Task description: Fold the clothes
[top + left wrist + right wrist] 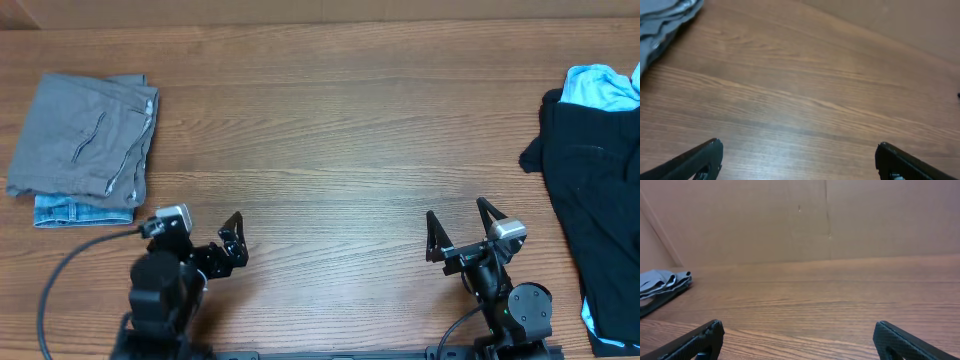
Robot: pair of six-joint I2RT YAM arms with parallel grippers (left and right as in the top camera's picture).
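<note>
The grey shorts (pixel 85 135) are lying folded into a neat rectangle, resting on top of a smaller folded piece of blue denim (pixel 80 212) whose edge is peeking out on the side nearest the arms. Judging from that tidy stack, the folding of this garment is looking finished, with nothing on it left to smooth.

Nearest the shorts, the left gripper (pixel 236 238) is hovering with its jaws spread wide and holding nothing. Further from the shorts, the right gripper (pixel 456 210) is doing the same, wide and empty.

Well apart from the shorts, at the opposite end, a black garment (pixel 590 200) is sprawling unfolded with a light blue cloth (pixel 600 88) showing at its top. That pile may be what is remaining.

The wooden table (pixel 340 130) is stretching bare between the shorts and that pile. Behind it, a plain brown wall (pixel 790 220) is closing off the room.
</note>
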